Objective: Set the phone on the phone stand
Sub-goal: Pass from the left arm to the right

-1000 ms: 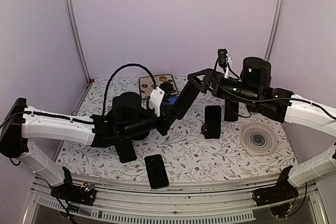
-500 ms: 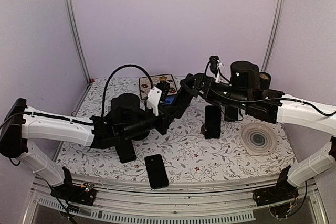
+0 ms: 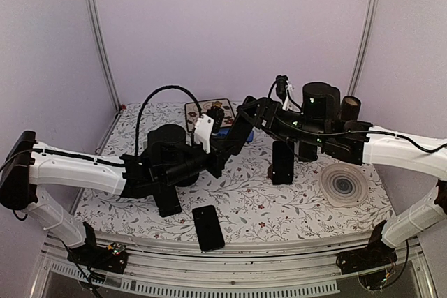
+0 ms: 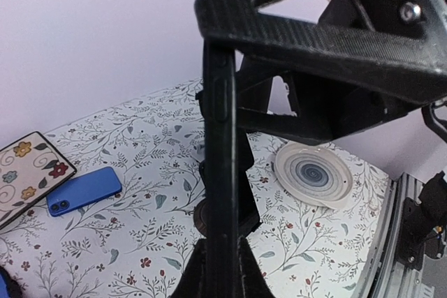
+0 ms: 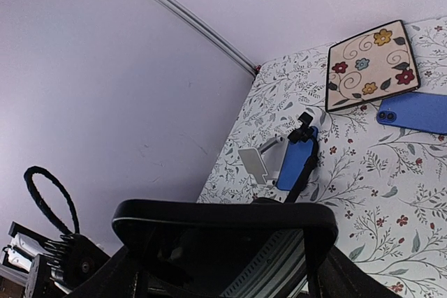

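Back wall [image 3: 230, 26] plain pale lilac, matte, unmarked. Left side wall [image 3: 42, 47] and right side wall [image 3: 412, 33] same colour, closing in booth on three sides. Silver metal upright [image 3: 98, 40] in rear left corner, second upright [image 3: 368, 19] in rear right corner, both leaning outward in top view. Table [image 3: 251, 204] fills booth floor wall to wall, covered with white cloth, grey leafy sprigs and small red flowers. Grey metal rail [image 3: 230, 256] along near table edge. Light even, diffuse; shadows on cloth soft.

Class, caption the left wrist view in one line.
Left gripper holds a black phone edge-on, the right gripper at its top end, over a floral tablecloth.
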Robot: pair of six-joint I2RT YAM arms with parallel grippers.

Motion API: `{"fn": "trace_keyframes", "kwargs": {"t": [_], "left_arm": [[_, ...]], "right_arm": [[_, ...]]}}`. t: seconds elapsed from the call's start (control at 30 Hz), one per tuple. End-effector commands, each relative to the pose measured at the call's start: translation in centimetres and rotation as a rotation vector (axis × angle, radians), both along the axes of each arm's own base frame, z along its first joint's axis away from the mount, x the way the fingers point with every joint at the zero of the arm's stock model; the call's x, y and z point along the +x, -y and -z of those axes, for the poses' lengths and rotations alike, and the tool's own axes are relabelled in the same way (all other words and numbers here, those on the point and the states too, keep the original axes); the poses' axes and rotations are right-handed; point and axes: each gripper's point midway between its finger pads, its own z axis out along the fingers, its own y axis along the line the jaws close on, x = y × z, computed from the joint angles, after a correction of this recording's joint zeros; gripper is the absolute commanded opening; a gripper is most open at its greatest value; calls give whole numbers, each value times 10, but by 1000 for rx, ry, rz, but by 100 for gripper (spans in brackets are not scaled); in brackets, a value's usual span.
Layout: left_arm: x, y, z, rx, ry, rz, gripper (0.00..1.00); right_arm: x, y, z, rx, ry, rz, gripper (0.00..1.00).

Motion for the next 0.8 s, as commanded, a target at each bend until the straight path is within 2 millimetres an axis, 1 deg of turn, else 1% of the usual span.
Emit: {"fn": "trace_keyframes", "kwargs": {"t": [0.0, 0.13, 0.2, 0.27, 0.4, 0.5, 0.63, 0.77], "left_arm": [[-2, 4, -23, -75, 48, 8, 0], [-2, 2, -19, -77, 33, 2, 0], [-3, 2, -18, -78, 28, 3, 0], [-3, 1, -16, -77, 23, 4, 5], [-4, 1, -14, -76, 17, 4, 19], [-4, 0, -12, -75, 9, 6, 27], [-5, -1, -8, -74, -5, 6, 43], [-6, -5, -4, -75, -20, 1, 61]], "right_arm": [[1, -5, -11, 33, 5, -3, 65], [1, -4, -13, 39, 9, 4, 48], [1, -4, -13, 40, 8, 2, 42], [1, -4, -14, 42, 11, 1, 38], [2, -5, -15, 41, 14, 2, 33], [2, -5, -16, 40, 19, 3, 29], [3, -4, -17, 33, 28, 8, 21], [4, 0, -18, 23, 38, 23, 20]]}}
